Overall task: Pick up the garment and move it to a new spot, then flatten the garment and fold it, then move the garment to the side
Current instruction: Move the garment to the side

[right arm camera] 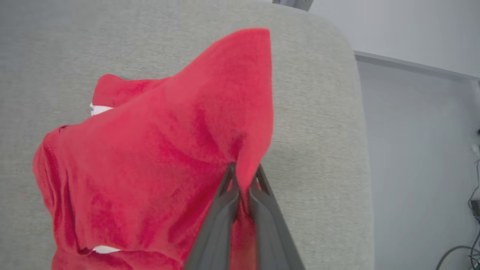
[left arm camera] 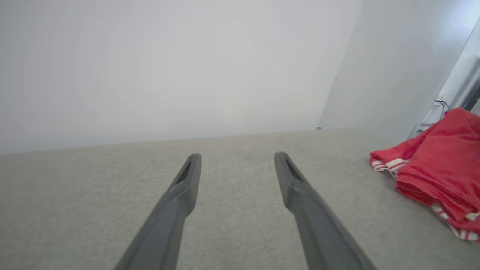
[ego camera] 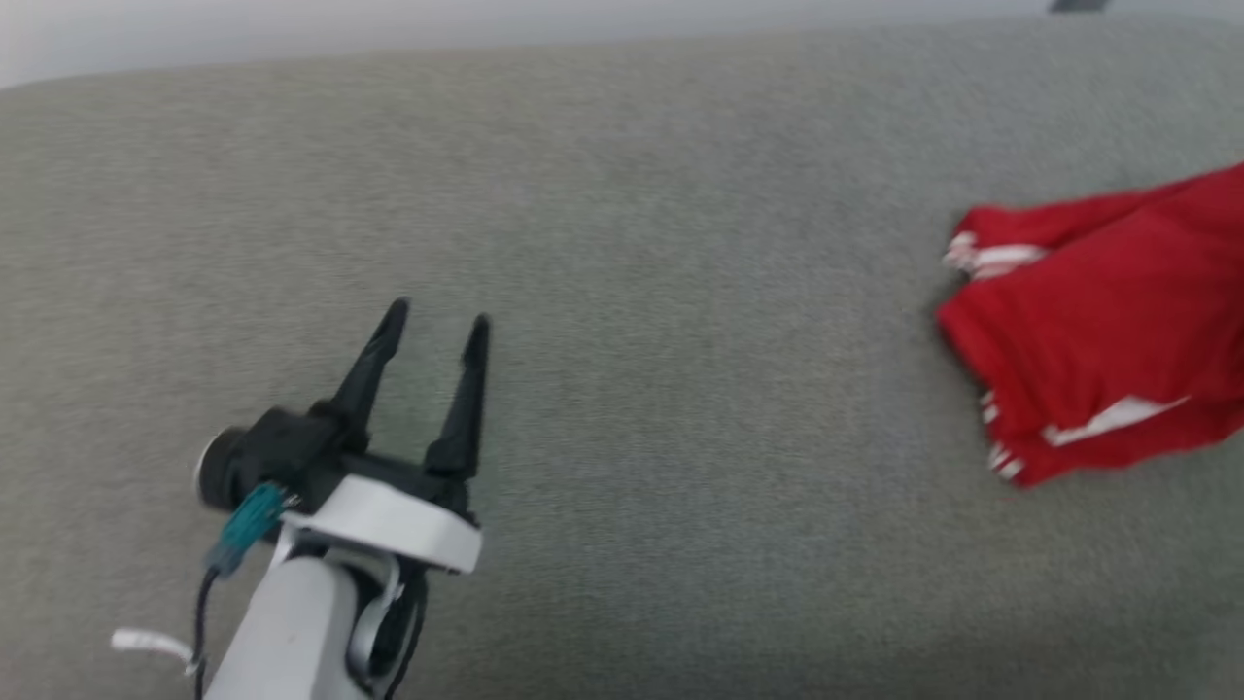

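The garment (ego camera: 1108, 331) is a bunched red cloth with red-white striped trim, at the right edge of the head view on the grey surface; no lettering shows. In the right wrist view my right gripper (right arm camera: 243, 173) is shut on a fold of the garment (right arm camera: 157, 157), which rises off the surface in a peak. My left gripper (ego camera: 437, 326) is open at the lower left of the head view, well left of the garment, with nothing between its fingers. In the left wrist view the left gripper (left arm camera: 237, 159) points over bare surface, the garment (left arm camera: 438, 168) at far right.
The grey fabric-covered surface (ego camera: 680, 292) spreads across the head view, its far edge along the top. In the right wrist view its rounded right edge (right arm camera: 360, 112) drops to a pale floor with cables (right arm camera: 472, 202) at far right. A white wall (left arm camera: 168, 67) stands behind.
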Controlling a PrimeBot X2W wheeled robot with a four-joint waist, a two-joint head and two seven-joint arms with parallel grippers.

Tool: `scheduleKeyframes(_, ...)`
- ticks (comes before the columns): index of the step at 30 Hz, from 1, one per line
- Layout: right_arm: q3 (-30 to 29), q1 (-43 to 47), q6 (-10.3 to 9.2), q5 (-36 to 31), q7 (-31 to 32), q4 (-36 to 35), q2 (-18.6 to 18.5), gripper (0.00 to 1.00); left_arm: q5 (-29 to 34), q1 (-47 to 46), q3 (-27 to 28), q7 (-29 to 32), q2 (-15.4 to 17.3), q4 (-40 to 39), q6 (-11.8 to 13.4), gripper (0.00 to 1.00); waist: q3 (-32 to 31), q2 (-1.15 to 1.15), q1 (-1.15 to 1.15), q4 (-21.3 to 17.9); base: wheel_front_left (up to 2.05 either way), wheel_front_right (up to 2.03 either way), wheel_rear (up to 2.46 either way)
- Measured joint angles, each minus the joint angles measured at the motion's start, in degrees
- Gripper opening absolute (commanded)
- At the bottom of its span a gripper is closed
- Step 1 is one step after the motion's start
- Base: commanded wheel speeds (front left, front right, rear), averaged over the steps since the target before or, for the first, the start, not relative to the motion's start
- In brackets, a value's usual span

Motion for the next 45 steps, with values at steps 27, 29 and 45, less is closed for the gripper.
scheduleKeyframes(27, 3.43, -16.53, 0.01, -17.52, -22.26, 31.98, 4.97, 1.0, -1.38, -14.09, -8.89, 0.0, 1.16, 5.12, -0.01, 1.0, 9.47, 0.0, 0.0, -1.87, 0.0, 0.0, 0.0)
scheduleKeyframes(29, 3.22, -17.3, 0.01, -17.53, -23.61, 33.07, 5.22, 1.0, -1.45, -13.66, -7.83, 0.0, 1.2, 5.0, -0.01, 1.0, 9.37, 0.0, 0.0, -1.78, 0.0, 0.0, 0.0)
scheduleKeyframes(45, 3.48, -16.61, 0.0, -11.1, -34.54, 30.7, 8.95, 1.0, -1.44, -6.19, -0.04, 0.0, 2.14, 2.85, -0.01, 1.0, 3.87, 0.0, 0.0, -2.59, 0.0, 0.0, 0.0)
